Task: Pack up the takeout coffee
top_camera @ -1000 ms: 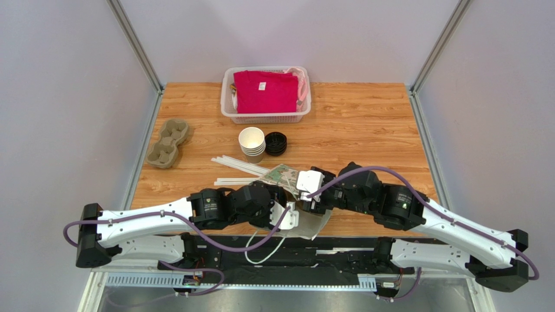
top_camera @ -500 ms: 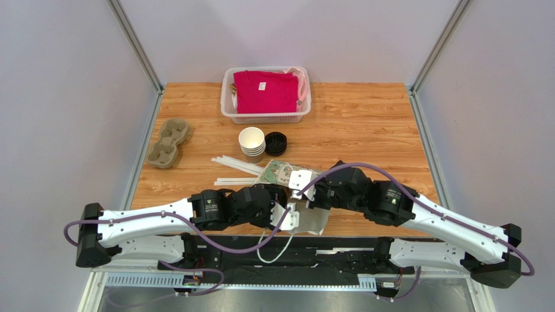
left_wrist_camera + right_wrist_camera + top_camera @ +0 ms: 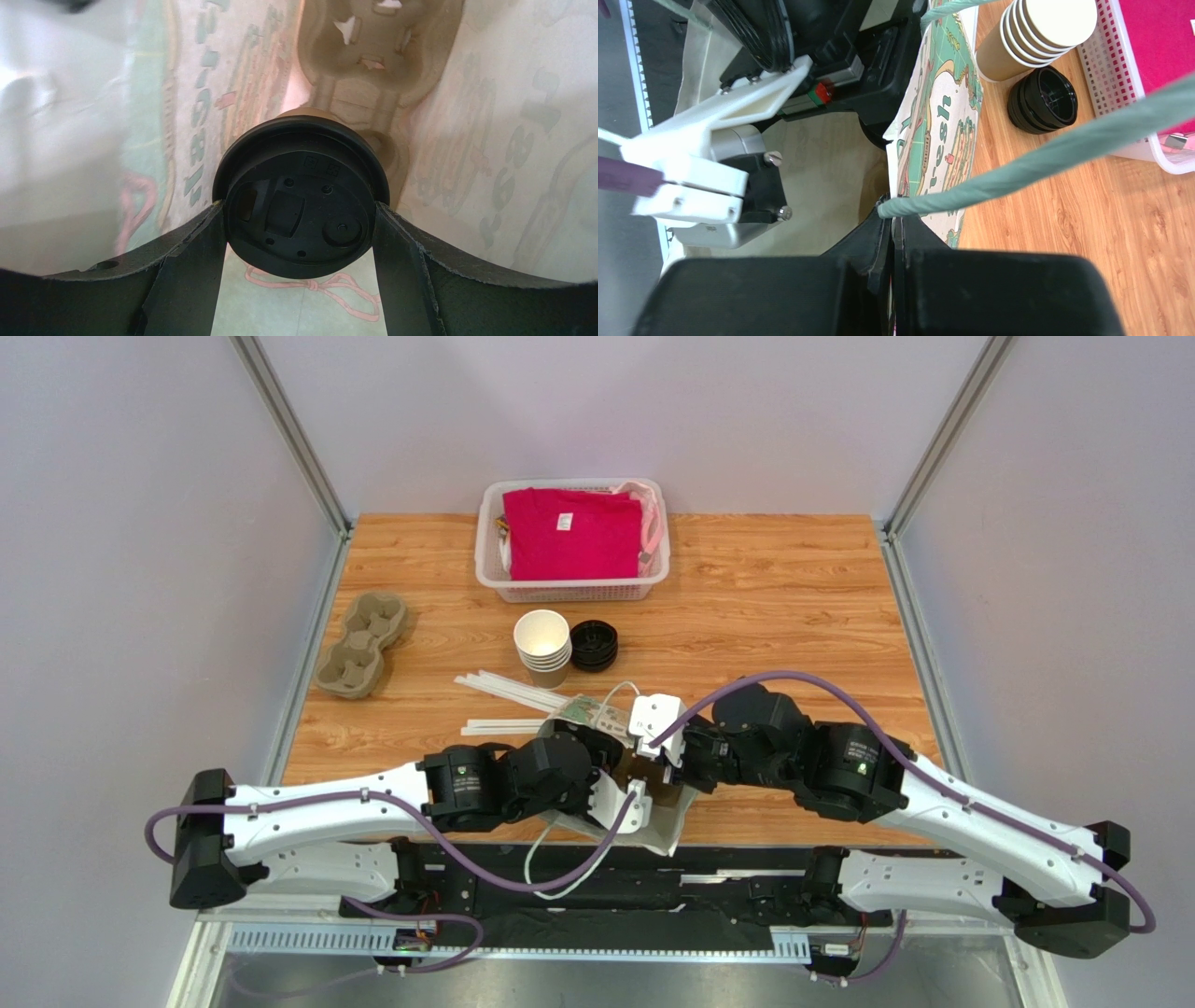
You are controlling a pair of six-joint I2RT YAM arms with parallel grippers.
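Observation:
The takeout coffee (image 3: 300,196) fills the left wrist view, its round black lid facing the camera and a strip of tan cup above it. My left gripper (image 3: 300,213) is shut on it, one finger on each side of the lid, deep inside a printed paper bag (image 3: 456,140). A tan cup carrier (image 3: 379,63) lies at the bag's bottom. My right gripper (image 3: 892,222) is shut on the bag's rim (image 3: 941,133), right where the green rope handle (image 3: 1018,164) joins. From above, both wrists meet at the bag (image 3: 601,711) near the table's front.
A stack of paper cups (image 3: 542,644) and a pile of black lids (image 3: 593,644) stand mid-table. White straws (image 3: 502,703) lie left of the bag. A second cup carrier (image 3: 361,644) sits at the left edge. A white basket (image 3: 572,588) with red cloth is at the back.
My right gripper has shut on the bag's rim and barely moved. My left arm is still in the bag with the cup.

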